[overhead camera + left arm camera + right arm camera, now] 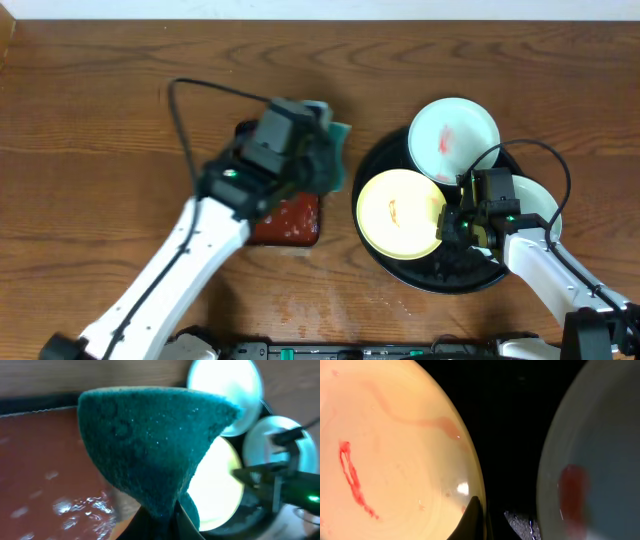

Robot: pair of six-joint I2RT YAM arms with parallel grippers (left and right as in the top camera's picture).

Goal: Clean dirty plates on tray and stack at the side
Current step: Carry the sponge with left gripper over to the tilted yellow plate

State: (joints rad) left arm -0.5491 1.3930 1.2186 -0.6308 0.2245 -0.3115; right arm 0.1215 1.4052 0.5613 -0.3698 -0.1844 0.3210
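Green sponge (150,445) in left jaws; right arm (540,262) half-hides white plate (541,199).

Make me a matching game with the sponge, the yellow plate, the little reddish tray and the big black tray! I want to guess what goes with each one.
Things:
1 sponge
2 yellow plate
3 reddish tray
4 black tray

Matches:
A lies under the yellow plate
B pinched in the left pincer
C has thin red smears
D rectangular, with shiny wet-looking spots

Pairs: 1-B, 2-C, 3-D, 4-A
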